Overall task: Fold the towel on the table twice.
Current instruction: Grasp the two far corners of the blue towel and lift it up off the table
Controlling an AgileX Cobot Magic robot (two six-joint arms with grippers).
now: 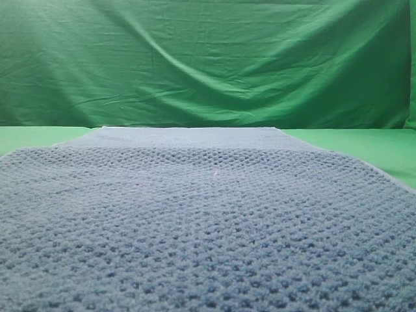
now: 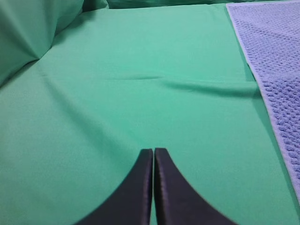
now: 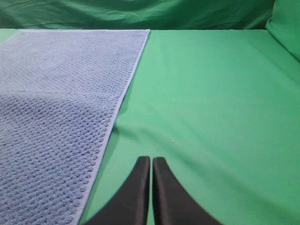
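Blue-grey towel [image 1: 208,221] flat between closed left pincer [image 2: 153,152], closed right pincer [image 3: 151,160]

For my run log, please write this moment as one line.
towel: flat, unfolded | left gripper: shut, over bare table | right gripper: shut, beside towel edge | folds: none yet

No legible text, label, brand, number or sign appeared in any of the three views.
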